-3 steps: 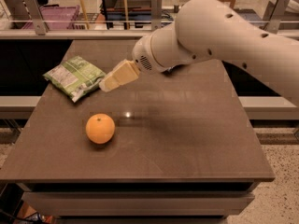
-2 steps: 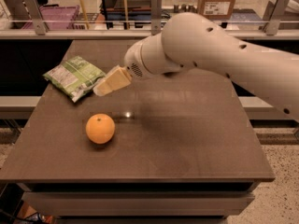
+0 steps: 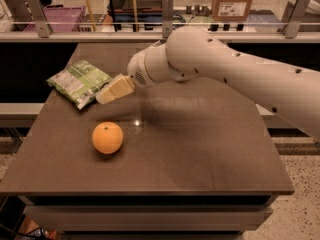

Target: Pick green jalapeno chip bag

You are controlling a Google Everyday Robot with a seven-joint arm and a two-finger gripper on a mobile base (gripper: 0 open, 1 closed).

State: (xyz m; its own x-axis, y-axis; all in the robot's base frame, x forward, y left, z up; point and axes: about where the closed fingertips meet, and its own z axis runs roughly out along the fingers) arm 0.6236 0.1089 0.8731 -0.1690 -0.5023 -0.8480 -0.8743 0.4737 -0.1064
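The green jalapeno chip bag (image 3: 79,83), light green with a white label panel, lies flat on the far left part of the dark table (image 3: 200,154). My gripper (image 3: 109,93), with cream-coloured fingers, hangs from the white arm (image 3: 225,69) that reaches in from the right. It is just right of the bag, its tip at the bag's right edge. An orange (image 3: 107,137) sits on the table in front of the gripper.
A rail with metal posts (image 3: 167,9) runs behind the table. Beyond it stand a purple crate (image 3: 62,18) and a cardboard box (image 3: 232,1). The table's left edge is close to the bag.
The arm has swung left and the gripper has moved left toward the chip bag, now reaching its right edge. The bag and the orange have not moved.
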